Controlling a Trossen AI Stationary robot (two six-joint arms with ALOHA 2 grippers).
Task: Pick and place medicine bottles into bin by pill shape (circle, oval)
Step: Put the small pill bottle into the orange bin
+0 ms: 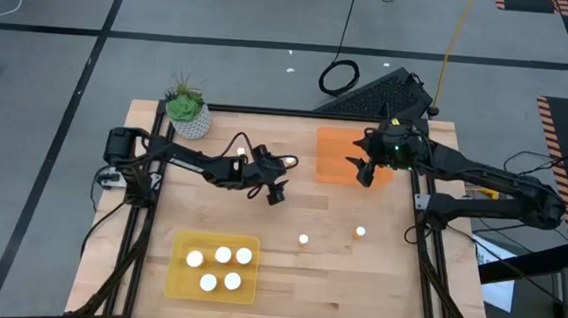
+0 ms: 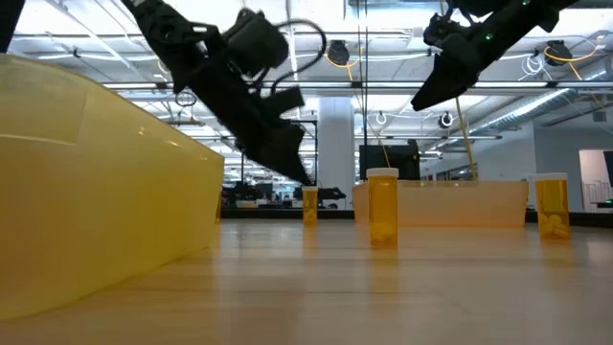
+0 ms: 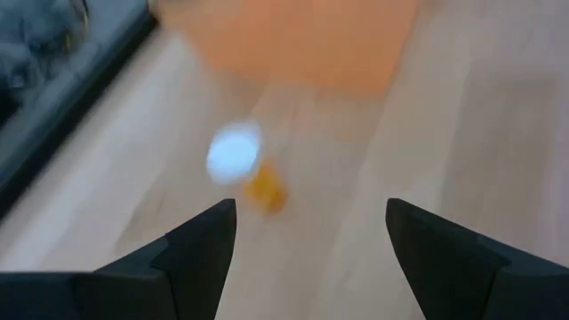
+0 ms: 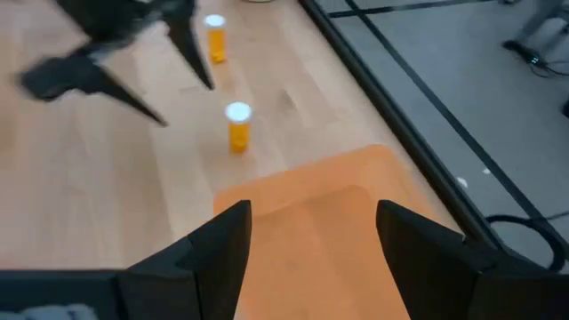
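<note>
5 bottles (image 1: 218, 269) in yellow tray (image 1: 177, 280), caps seen fr. high view only

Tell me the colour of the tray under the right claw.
Orange tray, translucent; the right claw hangs open over it. Clearest in the high view.

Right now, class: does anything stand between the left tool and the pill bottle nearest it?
Nothing visible does. The open left tool hangs above bare wood, and the nearest pill bottle stands just beyond it toward the orange tray.
</note>
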